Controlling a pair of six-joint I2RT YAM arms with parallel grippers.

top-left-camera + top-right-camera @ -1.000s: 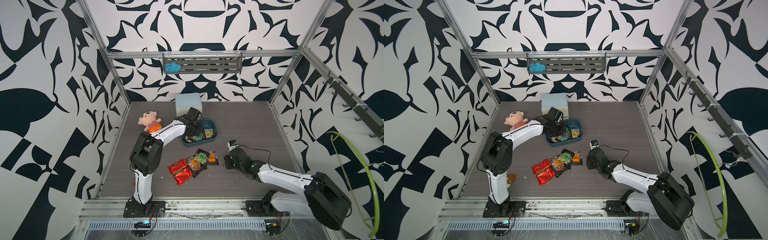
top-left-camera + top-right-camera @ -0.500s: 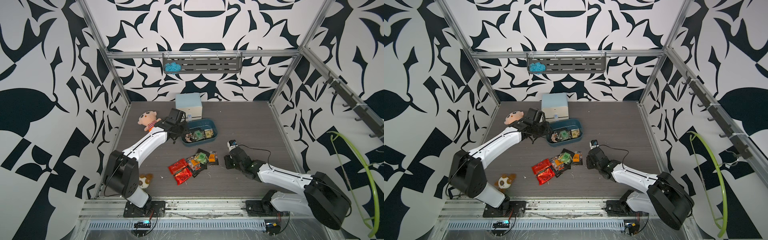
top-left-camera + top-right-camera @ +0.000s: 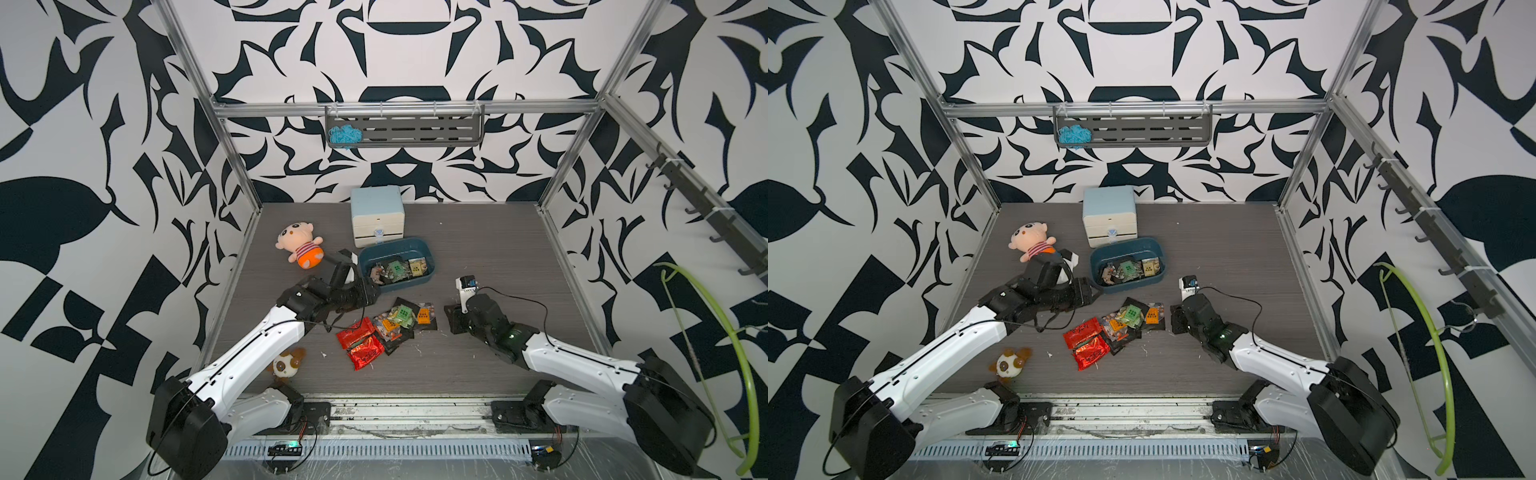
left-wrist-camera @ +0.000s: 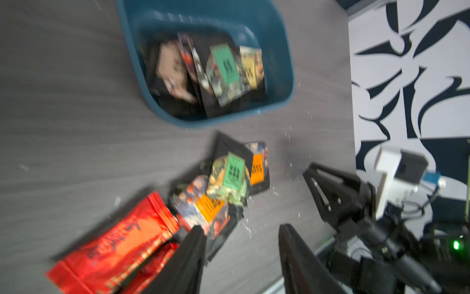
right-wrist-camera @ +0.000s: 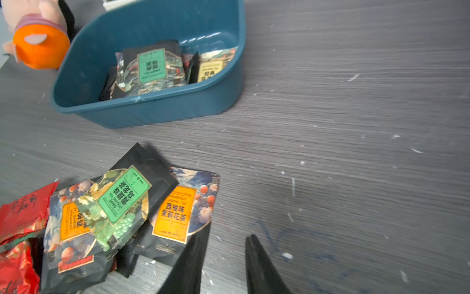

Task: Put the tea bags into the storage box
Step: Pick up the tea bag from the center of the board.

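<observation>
Because heaped loose on grey table (image 3: 498, 257) just in front of shallow teal-blue plastic storage box (image 3: 399, 246), red-foil and dark patterned tea bags (image 3: 384, 330) awaiting pickup — few already inside. Black left gripper (image 4: 240, 229) near heap: half open, empty. Black right gripper (image 5: 229, 234) at heap's edge: narrow gap, nothing held. Label print legible in right wrist view alone — left wrist blurred, top views too distant.

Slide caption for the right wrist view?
Open right gripper by the nearest orange-label tea bag; storage box partly filled.
</observation>
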